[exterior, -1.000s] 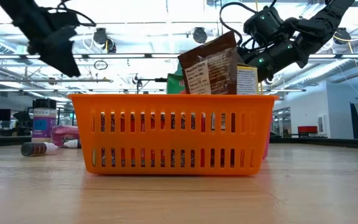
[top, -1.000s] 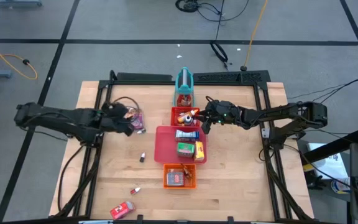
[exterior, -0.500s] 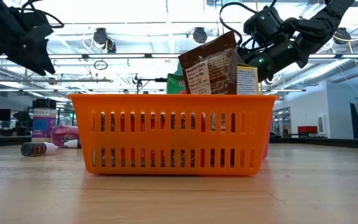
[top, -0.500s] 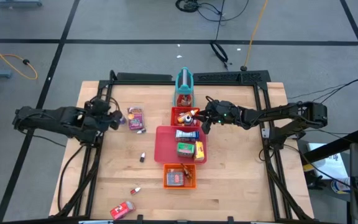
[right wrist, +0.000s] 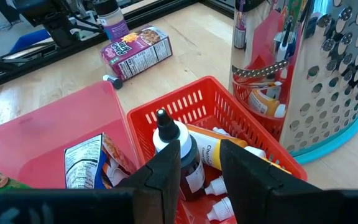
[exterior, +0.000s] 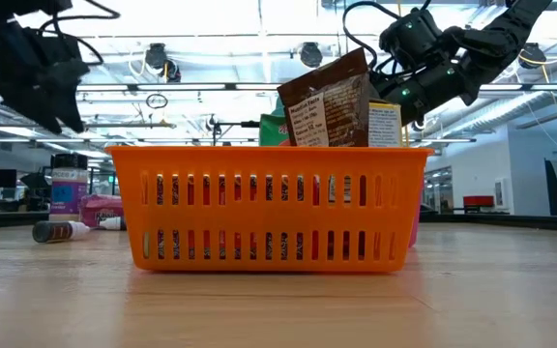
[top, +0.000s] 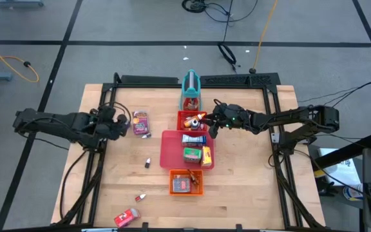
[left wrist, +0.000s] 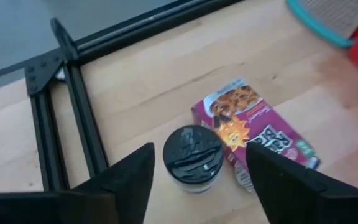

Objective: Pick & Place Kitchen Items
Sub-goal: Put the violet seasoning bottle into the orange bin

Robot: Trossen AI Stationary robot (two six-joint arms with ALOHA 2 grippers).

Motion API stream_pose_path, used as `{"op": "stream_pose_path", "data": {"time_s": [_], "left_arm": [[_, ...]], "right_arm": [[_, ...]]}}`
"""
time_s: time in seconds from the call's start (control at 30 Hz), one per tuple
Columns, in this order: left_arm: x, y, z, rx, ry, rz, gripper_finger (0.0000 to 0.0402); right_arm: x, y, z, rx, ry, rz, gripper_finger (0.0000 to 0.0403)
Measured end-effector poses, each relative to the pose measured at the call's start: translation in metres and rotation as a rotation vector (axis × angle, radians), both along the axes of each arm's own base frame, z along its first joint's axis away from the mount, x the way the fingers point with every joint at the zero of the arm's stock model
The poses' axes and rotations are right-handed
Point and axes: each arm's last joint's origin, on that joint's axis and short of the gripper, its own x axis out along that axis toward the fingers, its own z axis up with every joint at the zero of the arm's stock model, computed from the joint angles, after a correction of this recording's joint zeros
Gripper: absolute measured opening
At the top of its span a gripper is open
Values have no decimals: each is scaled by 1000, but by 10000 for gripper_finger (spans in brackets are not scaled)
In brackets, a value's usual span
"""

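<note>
While the high view lays out the whole table, the left wrist view shows up close what sits before the left gripper [left wrist: 194, 180]: a dark-lidded can [left wrist: 192, 158] standing upright on the wood, touching a pink-purple packet [left wrist: 253, 134] that lies flat beside it. The left gripper's fingers stand spread, one to each side of the can and clear of it, holding nothing. From above, the can is hard to pick out; the packet [top: 140, 122] shows as a small pink patch near the left gripper [top: 120, 124], left of the trays.

The right wrist view shows the right gripper [right wrist: 199, 168] low over a small red basket [right wrist: 229, 121] holding a dark bottle [right wrist: 169, 140] with a white cap and several tiny bottles lying on their sides. The two fingers flank the bottle with a narrow gap; whether they pinch it I cannot tell. Beside the basket lies a red tray [right wrist: 48, 137] with a packet in it, and behind it stands a perforated metal grater on a teal base.

The low view is mostly filled by an orange basket [exterior: 269, 208] with a brown packet [exterior: 327, 101] sticking out, hiding the trays behind. In the high view, a small bottle [top: 147, 162], another [top: 140, 196] and a red box [top: 127, 217] lie loose on the near table.
</note>
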Motion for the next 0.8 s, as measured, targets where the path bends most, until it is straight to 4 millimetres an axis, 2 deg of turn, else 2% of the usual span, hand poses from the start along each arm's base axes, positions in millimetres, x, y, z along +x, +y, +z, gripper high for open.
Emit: {"op": "stream_pose_path", "data": {"time_s": [0.13,0.37,0.8], "left_arm": [[3,0,-10,-14,28,25,283],[10,-1,-11,-11,15,5,309],[11,-1,-12,-25,-5,31,310]], "right_arm": [[0,0,0,0,0,0,105],[0,0,0,0,0,0,105],[0,0,0,0,1,0,105]]}}
